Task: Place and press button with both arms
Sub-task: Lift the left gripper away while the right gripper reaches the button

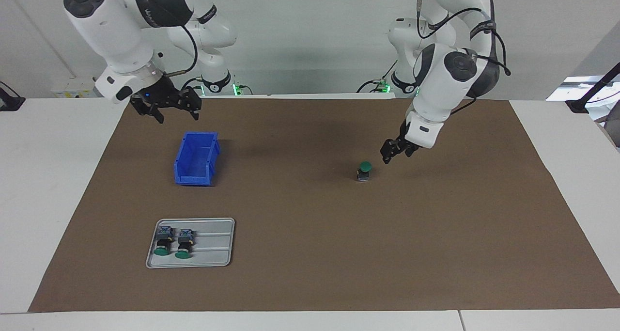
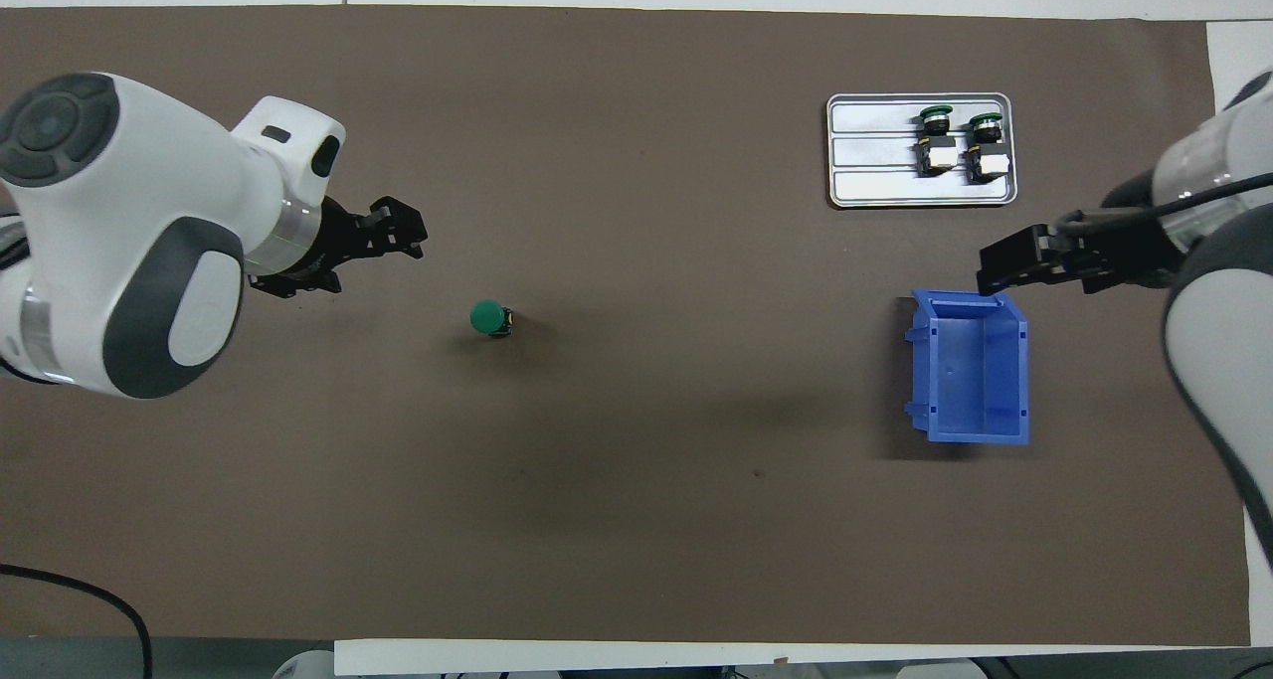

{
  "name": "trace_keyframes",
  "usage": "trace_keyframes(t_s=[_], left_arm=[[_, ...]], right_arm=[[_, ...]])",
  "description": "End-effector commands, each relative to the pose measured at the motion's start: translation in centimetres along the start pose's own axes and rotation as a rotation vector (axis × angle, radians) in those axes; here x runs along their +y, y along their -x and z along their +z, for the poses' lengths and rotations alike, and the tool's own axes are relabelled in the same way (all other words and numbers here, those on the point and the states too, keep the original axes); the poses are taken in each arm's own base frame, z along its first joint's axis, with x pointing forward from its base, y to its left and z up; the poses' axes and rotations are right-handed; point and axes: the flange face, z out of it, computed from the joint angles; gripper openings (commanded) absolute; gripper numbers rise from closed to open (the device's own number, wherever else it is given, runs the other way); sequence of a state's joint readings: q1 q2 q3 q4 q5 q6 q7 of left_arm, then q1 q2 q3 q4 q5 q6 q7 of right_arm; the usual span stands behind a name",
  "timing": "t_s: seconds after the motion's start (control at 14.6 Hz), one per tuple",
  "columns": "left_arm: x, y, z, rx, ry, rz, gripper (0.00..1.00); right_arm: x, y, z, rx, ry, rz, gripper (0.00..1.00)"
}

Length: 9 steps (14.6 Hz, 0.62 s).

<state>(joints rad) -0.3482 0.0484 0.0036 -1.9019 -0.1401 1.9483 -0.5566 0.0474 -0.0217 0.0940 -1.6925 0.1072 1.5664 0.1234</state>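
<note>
Grippers (image 1: 390,155) clear; tray (image 1: 213,256) holds two buttons (image 1: 162,241).

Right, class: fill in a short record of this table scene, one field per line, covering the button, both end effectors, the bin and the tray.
Standing button: green-capped push-button upright on the brown mat, toward the left arm's end, untouched
Left end effector: raised beside that button, holding nothing
Right end effector: raised by the bin, holding nothing
Bin: blue plastic bin, nothing visible inside
Tray: grey metal tray, farther from the robots than the bin
Tray contents: two green-capped buttons lying on their sides
</note>
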Motion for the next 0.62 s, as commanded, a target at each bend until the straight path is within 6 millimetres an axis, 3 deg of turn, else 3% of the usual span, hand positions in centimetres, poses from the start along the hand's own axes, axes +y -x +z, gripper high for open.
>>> trace_keyframes(t_s=[0.0,0.27,0.41,0.55], left_arm=[[-3.9,-2.1,-2.0,-0.017,-0.024,0.043,1.0],[-11.2,-5.0,-4.6,-0.024,-0.081,0.165,1.0],[-13.1,-5.4,-6.8,-0.025,-0.103,0.182,1.0],[-14.1,-5.2,-9.1,-0.058,-0.111,0.165,1.0]], right_arm=[[-9.5,-1.4,1.5,0.033,-0.019,0.022,0.98],[-24.9,-2.7,6.8,0.056,-0.036,0.1,0.98],[-31.2,-2.8,8.8,0.089,-0.02,0.148,0.98],[-36.7,-2.2,12.8,0.114,-0.038,0.174,0.98]])
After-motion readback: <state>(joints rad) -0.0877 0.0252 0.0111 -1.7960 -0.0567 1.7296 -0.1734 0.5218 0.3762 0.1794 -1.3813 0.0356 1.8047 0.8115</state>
